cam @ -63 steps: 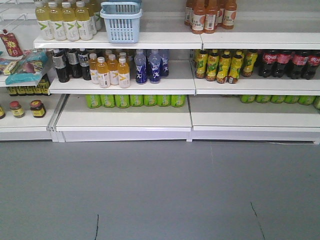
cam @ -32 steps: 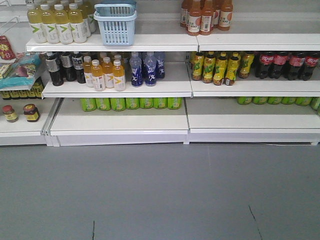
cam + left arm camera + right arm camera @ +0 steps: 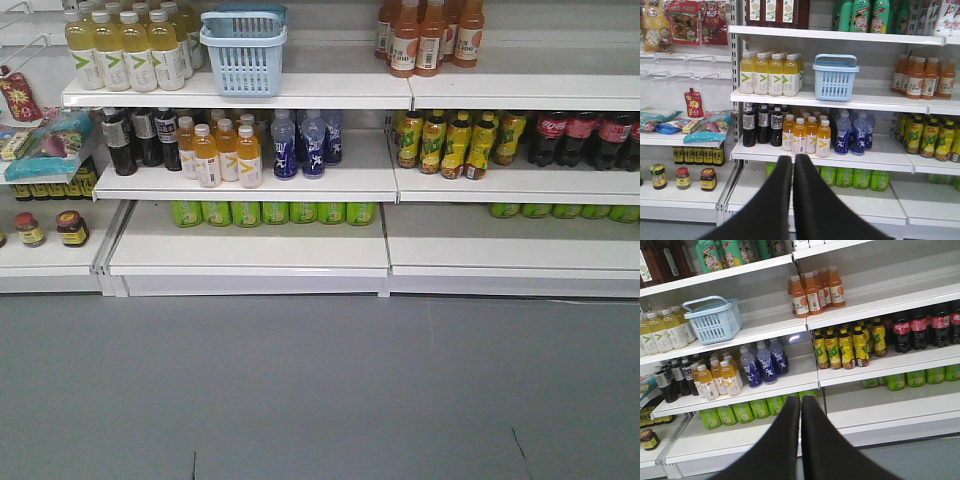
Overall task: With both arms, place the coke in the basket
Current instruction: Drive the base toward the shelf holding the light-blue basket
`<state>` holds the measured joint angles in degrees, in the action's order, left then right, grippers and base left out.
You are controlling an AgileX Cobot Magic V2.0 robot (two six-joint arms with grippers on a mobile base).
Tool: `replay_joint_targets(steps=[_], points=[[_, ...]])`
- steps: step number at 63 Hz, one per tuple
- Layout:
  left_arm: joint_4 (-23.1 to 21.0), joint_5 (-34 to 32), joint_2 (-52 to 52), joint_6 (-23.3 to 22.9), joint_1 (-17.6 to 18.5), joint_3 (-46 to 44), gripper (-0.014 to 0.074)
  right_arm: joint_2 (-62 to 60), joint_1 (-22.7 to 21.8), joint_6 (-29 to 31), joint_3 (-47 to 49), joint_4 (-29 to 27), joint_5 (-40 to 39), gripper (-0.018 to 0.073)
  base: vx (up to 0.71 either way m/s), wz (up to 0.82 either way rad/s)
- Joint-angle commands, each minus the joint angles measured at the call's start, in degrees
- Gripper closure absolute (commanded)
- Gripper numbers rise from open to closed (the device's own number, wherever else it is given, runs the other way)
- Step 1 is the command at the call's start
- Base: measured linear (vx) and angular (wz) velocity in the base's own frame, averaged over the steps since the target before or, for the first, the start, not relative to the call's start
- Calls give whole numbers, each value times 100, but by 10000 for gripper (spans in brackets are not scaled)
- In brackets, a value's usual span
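Our left claw [image 3: 792, 159] and right claw [image 3: 801, 400] are both pinched closed and empty, and we judge the right one nearer the coke [image 3: 920, 329], standing upright far right on the middle shelf [image 3: 890, 362], while the basket [image 3: 715, 322] sits left of centre, one shelf up.

At the left end of the top shelf [image 3: 330, 90] stand pale yellow bottles [image 3: 125, 55], with orange juice bottles [image 3: 428, 40] just right of its seam. The middle shelf [image 3: 350, 182] carries blue bottles [image 3: 300, 145]; green bottles [image 3: 270, 212] line the back of the lowest shelf [image 3: 250, 252].
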<state>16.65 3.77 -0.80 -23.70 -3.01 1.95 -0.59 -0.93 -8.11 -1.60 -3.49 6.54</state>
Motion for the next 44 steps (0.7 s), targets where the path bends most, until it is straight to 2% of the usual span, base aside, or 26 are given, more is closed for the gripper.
replay_joint_targets(steps=[1, 44], points=[[-45, -413, -72, -35, 10, -179, 602, -74, -28, 40, -44, 46, -402, 564, 6, 6], [-45, -413, -72, -35, 10, -179, 602, -74, -28, 40, -44, 46, -402, 564, 9, 2]])
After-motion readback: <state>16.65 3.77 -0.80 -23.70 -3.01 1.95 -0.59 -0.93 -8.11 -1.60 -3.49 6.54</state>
